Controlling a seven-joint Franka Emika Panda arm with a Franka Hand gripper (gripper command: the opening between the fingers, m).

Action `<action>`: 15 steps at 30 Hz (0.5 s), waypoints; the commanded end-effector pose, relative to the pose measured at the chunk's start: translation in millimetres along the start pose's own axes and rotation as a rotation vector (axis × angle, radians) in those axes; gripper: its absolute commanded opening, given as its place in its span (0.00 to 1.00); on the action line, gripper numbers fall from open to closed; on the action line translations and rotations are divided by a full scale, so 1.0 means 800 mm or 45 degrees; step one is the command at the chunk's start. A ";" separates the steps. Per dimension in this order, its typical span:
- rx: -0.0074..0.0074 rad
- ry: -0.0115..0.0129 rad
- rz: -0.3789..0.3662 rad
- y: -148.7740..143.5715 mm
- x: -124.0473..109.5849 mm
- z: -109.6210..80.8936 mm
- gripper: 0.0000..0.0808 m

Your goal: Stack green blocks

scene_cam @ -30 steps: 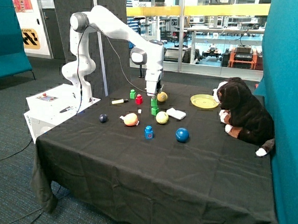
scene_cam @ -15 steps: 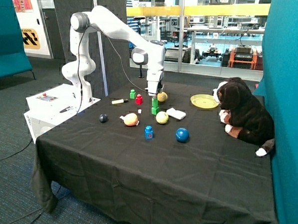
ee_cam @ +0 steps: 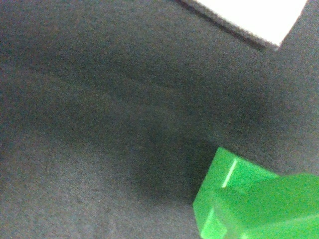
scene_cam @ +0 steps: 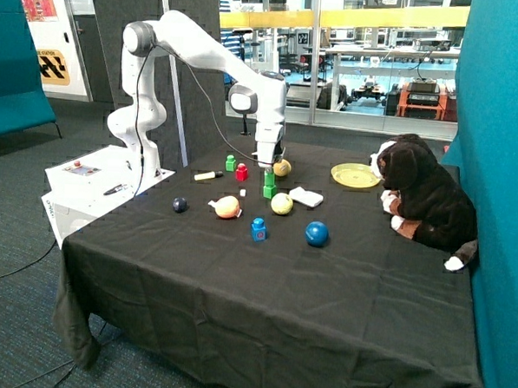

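Observation:
In the outside view my gripper (scene_cam: 269, 168) hangs straight down over the middle of the black table, shut on a green block (scene_cam: 269, 179). That block sits directly on top of a second green block (scene_cam: 269, 193) standing on the cloth; whether the two are pressed together I cannot tell. A third green block (scene_cam: 231, 163) stands apart, nearer the robot base, beside the red block (scene_cam: 242, 171). The wrist view shows green block (ee_cam: 249, 199) surfaces very close over the dark cloth, with no finger in sight.
Around the stack lie a yellow ball (scene_cam: 281, 204), an orange ball (scene_cam: 228, 207), a tan ball (scene_cam: 282, 167), a white pad (scene_cam: 307, 196), a blue block (scene_cam: 258, 230) and a blue ball (scene_cam: 316, 233). A yellow plate (scene_cam: 355, 175) and plush dog (scene_cam: 424, 198) sit farther off.
The gripper has come down slightly with the green block, closing the gap to the green block on the cloth. Nothing else has moved.

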State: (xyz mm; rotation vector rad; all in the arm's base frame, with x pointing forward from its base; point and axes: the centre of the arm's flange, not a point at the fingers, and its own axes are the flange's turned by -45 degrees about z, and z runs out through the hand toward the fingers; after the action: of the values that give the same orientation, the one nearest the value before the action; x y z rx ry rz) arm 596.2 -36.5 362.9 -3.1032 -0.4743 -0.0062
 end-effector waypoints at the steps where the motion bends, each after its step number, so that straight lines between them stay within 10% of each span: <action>1: -0.0022 -0.0055 -0.008 -0.002 0.000 0.010 0.00; 11: -0.0022 -0.0055 -0.006 -0.004 0.002 0.013 0.04; 15: -0.0022 -0.0055 -0.010 -0.005 0.004 0.011 0.62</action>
State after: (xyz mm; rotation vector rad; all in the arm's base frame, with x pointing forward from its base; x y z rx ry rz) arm 596.6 -33.8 355.0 -3.1022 -0.4823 -0.0024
